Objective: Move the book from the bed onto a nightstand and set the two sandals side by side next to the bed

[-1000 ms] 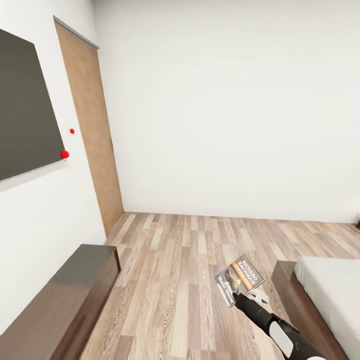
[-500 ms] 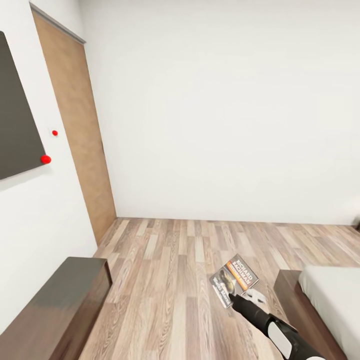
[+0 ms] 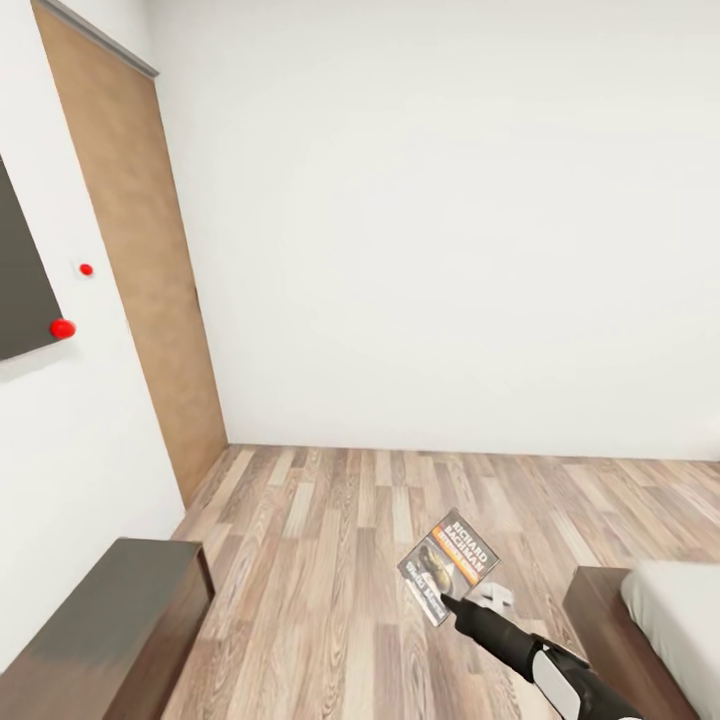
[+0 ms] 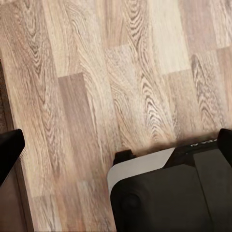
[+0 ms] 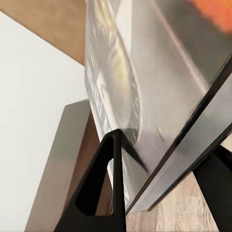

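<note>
The right gripper point(image 3: 452, 603) holds the book point(image 3: 449, 565), jaws clamped on its lower edge, lifted above the wood-plank floor point(image 3: 330, 560) just beside the bed point(image 3: 640, 620) corner. The carrying step seems underway; no nightstand is in sight, so the next move likely calls for finding one. Wide open floor lies ahead up to the white wall point(image 3: 450, 220). A long low cabinet point(image 3: 110, 620) and the door point(image 3: 140, 270) line the left side. The left jaws stand open and empty.

Bed point(image 3: 668, 620) cut off at edge.
</note>
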